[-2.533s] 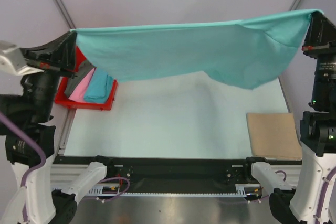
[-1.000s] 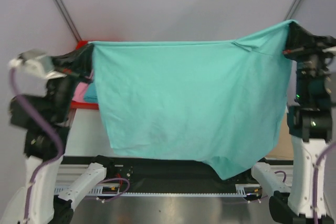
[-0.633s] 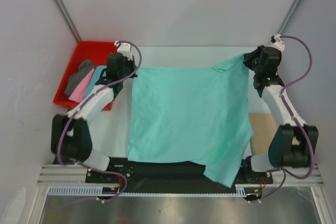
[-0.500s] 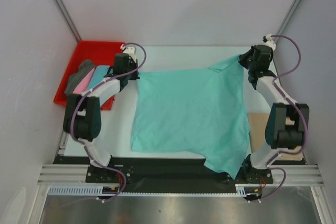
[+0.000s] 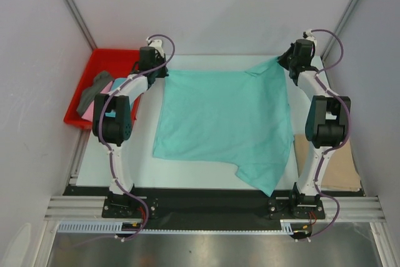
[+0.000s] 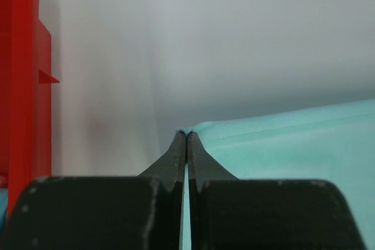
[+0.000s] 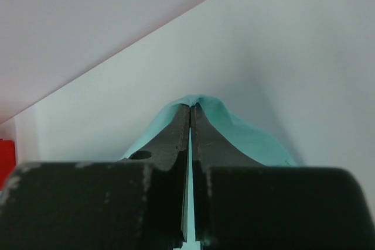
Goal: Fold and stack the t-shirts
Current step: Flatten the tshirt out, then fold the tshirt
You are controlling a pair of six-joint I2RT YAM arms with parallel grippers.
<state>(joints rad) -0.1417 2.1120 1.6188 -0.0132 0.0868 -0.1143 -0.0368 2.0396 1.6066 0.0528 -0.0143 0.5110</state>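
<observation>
As left tool (image 6: 186,134) and right tool (image 7: 191,106) pinch far corners, t-shirt (image 5: 225,117) lies spread.

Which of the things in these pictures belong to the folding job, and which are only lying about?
Lying about: red plastic tray; white table.
Job: mint green cloth t-shirt spread out, its far corners pinched by the left gripper and right gripper; dark grey cloth shirt and pink cloth shirt in that tray; folded tan cloth shirt, near right.

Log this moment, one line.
left gripper jaws: shut on mint green t-shirt | right gripper jaws: shut on same | state: spread across table
</observation>
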